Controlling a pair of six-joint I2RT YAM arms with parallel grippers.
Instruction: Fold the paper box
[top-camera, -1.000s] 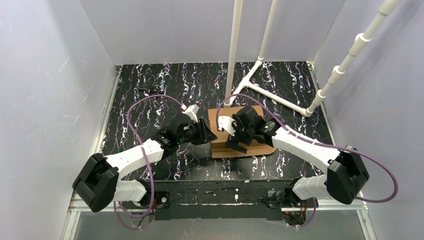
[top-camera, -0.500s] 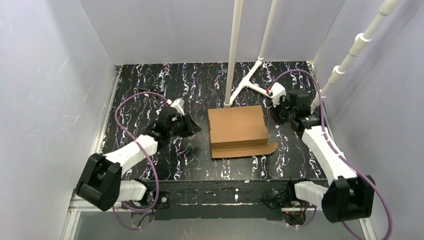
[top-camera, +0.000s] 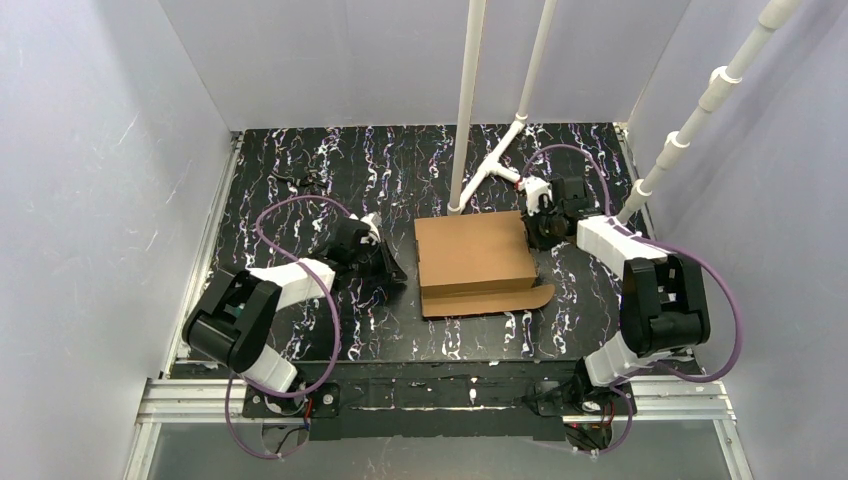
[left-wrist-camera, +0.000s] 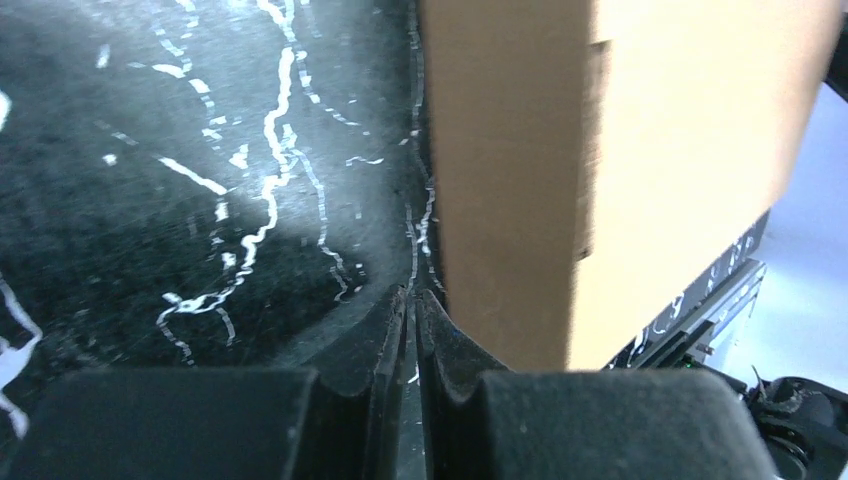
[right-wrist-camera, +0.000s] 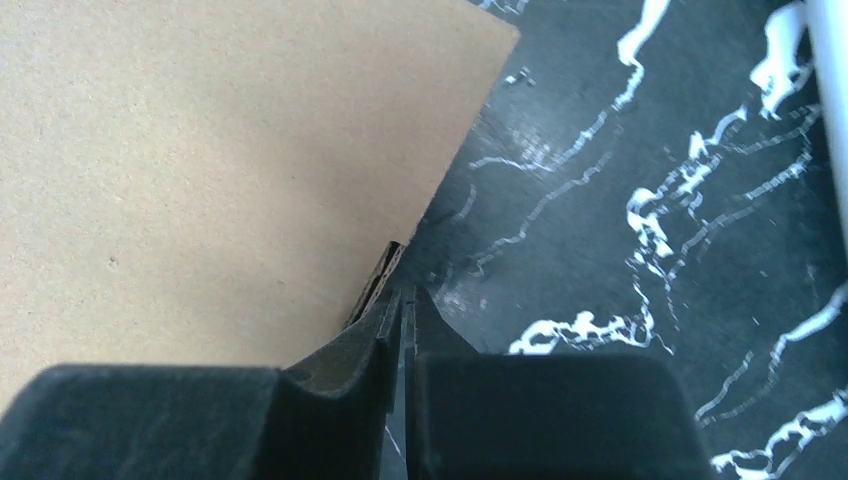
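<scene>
The paper box (top-camera: 473, 262) lies mid-tabletop (top-camera: 300, 190), lid down, one flap (top-camera: 500, 300) jutting toward us. We judge it light, stiff and easily creased, so that thin flap edge is the place to grip. The left end effector (left-wrist-camera: 411, 300) and right end effector (right-wrist-camera: 400, 300) are clenched on nothing, beside it.

The top camera is looking down from above and behind, taking in the whole table (top-camera: 300, 170); both wrist cameras are skimming low and close; all are sharing the paper box (top-camera: 472, 250), left wrist facing its left side, right wrist its far-right corner.
</scene>
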